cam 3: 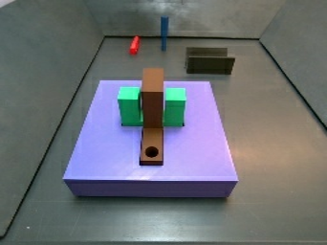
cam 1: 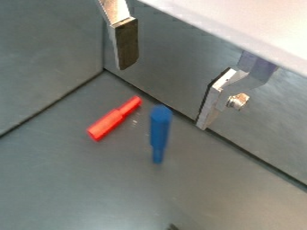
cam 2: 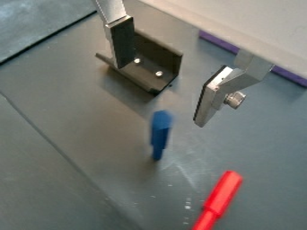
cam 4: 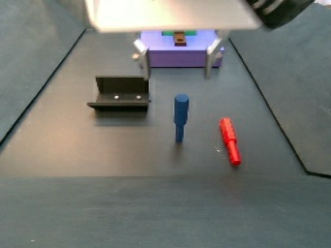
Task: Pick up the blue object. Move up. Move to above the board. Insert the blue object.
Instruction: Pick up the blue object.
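Note:
The blue object (cam 4: pixel 181 116) is a thin bright blue peg standing upright on the dark floor; it shows in both wrist views (cam 1: pixel 159 135) (cam 2: pixel 159 135) and far back in a side view (cam 3: pixel 163 32). My gripper (cam 4: pixel 177 65) is open and empty, hanging above the peg with its silver fingers (cam 1: pixel 125 42) spread wide to either side of it (cam 2: pixel 167 69). The board (cam 3: pixel 153 115) is a brown plank with a round hole near its near end. It passes through a green block (cam 3: pixel 132 105). The gripper is out of view in the side view that shows the board.
A red peg (cam 4: pixel 230 140) lies on the floor beside the blue one (cam 1: pixel 114 119) (cam 3: pixel 134 44). The dark fixture (cam 4: pixel 119 94) stands close by (cam 2: pixel 150 67). A large lavender slab (cam 3: pixel 115 158) carries the board. Grey walls (cam 3: pixel 57 77) enclose the floor.

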Tool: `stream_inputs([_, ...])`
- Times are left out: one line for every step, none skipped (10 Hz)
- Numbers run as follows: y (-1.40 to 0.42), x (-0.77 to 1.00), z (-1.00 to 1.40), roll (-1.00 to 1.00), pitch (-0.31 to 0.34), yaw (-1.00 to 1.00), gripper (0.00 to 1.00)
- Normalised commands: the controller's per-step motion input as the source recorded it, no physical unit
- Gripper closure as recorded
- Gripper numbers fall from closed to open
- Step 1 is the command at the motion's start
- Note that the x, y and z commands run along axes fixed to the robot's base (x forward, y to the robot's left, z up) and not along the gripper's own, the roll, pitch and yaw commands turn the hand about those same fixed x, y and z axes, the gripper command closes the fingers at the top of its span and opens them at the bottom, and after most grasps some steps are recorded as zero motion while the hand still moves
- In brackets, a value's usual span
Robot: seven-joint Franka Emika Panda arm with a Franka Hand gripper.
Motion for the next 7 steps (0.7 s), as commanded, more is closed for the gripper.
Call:
stream_inputs([0.0,0.24,-0.36,-0.05,0.0,-0.08,0.0])
stream_inputs([0.0,0.0,-0.34,-0.02,0.0,-0.09,0.0])
stream_inputs([0.0,-0.17,-0.29,-0.01,0.0,-0.1,0.0])
stream_inputs([0.0,-0.27,-0.24,-0.02,0.0,-0.11,0.0])
stream_inputs([0.0,-0.26,-0.25,-0.03,0.0,-0.11,0.0])
stream_inputs([0.03,0.0,-0.35,0.0,0.0,-0.03,0.0])
stream_inputs([0.07,0.0,-0.37,0.01,0.0,-0.02,0.0])
